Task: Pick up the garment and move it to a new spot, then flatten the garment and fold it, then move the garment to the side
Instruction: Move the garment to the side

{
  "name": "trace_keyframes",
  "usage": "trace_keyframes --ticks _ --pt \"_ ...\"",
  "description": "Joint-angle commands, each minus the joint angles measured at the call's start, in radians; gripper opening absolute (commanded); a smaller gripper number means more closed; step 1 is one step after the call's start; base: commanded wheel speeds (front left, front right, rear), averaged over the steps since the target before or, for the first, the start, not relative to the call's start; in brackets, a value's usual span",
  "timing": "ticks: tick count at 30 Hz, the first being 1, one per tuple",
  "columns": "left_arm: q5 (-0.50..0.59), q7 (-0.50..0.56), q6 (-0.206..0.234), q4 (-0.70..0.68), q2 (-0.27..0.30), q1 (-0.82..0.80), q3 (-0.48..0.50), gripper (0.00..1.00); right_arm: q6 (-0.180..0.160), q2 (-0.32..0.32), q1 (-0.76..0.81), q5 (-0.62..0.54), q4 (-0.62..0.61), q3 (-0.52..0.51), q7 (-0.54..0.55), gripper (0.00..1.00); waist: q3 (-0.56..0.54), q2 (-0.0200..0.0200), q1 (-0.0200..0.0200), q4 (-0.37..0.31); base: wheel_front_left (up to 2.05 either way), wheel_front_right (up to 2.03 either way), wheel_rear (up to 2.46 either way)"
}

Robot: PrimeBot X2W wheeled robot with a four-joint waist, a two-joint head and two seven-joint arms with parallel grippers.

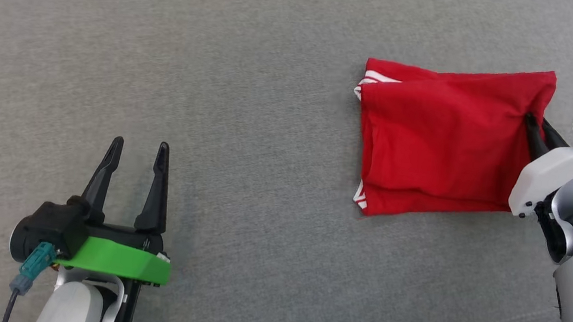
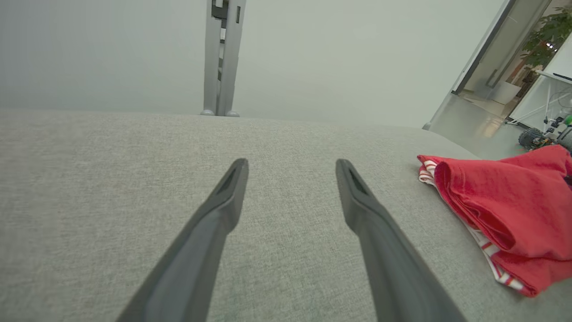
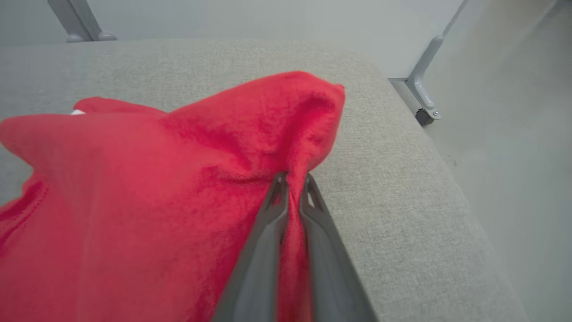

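Observation:
The garment (image 1: pixel 442 142) is red with white-striped trim and lies folded on the grey cushion (image 1: pixel 250 96) at the right. My right gripper (image 1: pixel 534 123) is shut on the garment's right edge, pinching a ridge of red cloth (image 3: pixel 292 179) between its fingers. The cloth rises a little where it is pinched. My left gripper (image 1: pixel 139 149) stands open at the lower left over bare fabric, far from the garment. In the left wrist view the left gripper (image 2: pixel 290 167) has nothing between its fingers, and the garment (image 2: pixel 505 214) lies off to the right.
The cushion's right edge (image 3: pixel 402 116) runs close beside the pinched corner, with grey floor and a metal frame leg (image 3: pixel 422 100) beyond it. A grey post (image 2: pixel 222 58) stands behind the cushion's far edge. Wide bare cushion stretches between the two grippers.

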Motion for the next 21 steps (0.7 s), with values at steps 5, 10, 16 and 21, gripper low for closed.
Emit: trace_keyframes --ticks 5,10,16,21 --pt "0.017 -0.001 -0.005 0.008 0.040 -0.032 -0.019 1.00 -0.002 0.030 -0.030 -0.001 0.037 -0.045 -0.058 0.00 0.143 0.0000 0.0000 -0.221 0.00 0.00 0.00" --pt "0.031 -0.001 -0.005 0.010 0.058 -0.040 -0.042 1.00 -0.002 0.051 -0.057 -0.003 0.064 -0.054 -0.092 0.00 0.159 0.0000 0.0000 -0.235 0.00 0.00 0.00" --pt "0.048 0.000 0.000 0.005 0.066 -0.049 -0.062 1.00 -0.002 0.039 -0.127 0.012 0.103 -0.037 -0.112 0.00 0.167 0.0000 0.0000 -0.193 0.00 0.00 0.00" --pt "0.045 0.000 0.006 -0.007 0.064 -0.050 -0.054 1.00 -0.002 -0.015 -0.209 0.008 0.153 -0.049 -0.106 0.00 0.172 0.0000 0.0000 -0.138 0.00 0.00 0.00"
